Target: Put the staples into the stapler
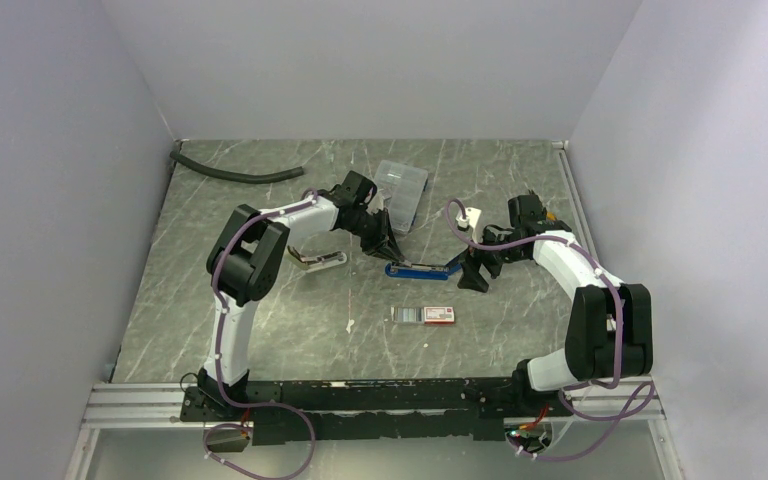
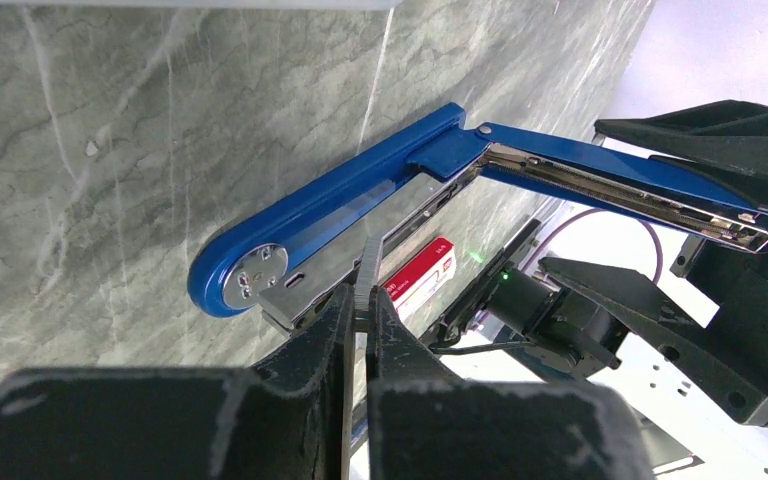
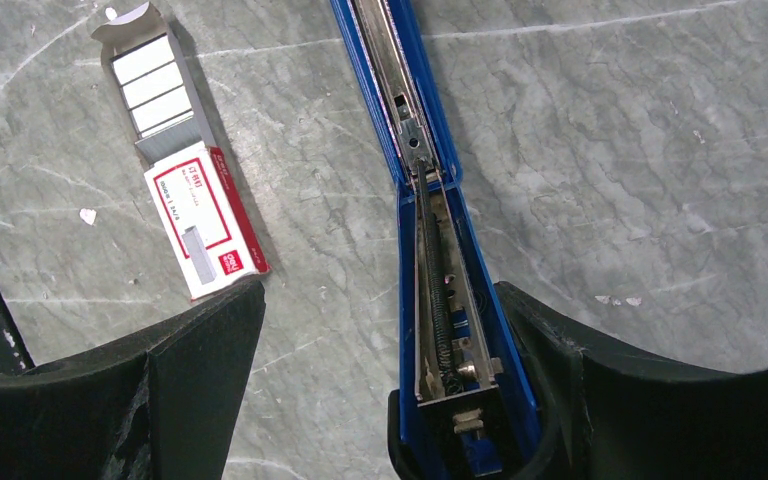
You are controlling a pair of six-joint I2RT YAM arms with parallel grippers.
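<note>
Left tool is pinched shut on a thin staple strip at the opened blue stapler, mid-surface. Right tool gapes wide either side of its lid, not clamping.

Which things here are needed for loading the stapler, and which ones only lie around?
Needed: blue stapler, staples, white box, thin grey strip in the left tool.
Lying about: clear case, black hose, silvery object.

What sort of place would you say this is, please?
Probably a robotics lab test cell: plain white walls box in a marble-patterned table, and the left arm and right arm are mounted on a metal frame at its near edge.
</note>
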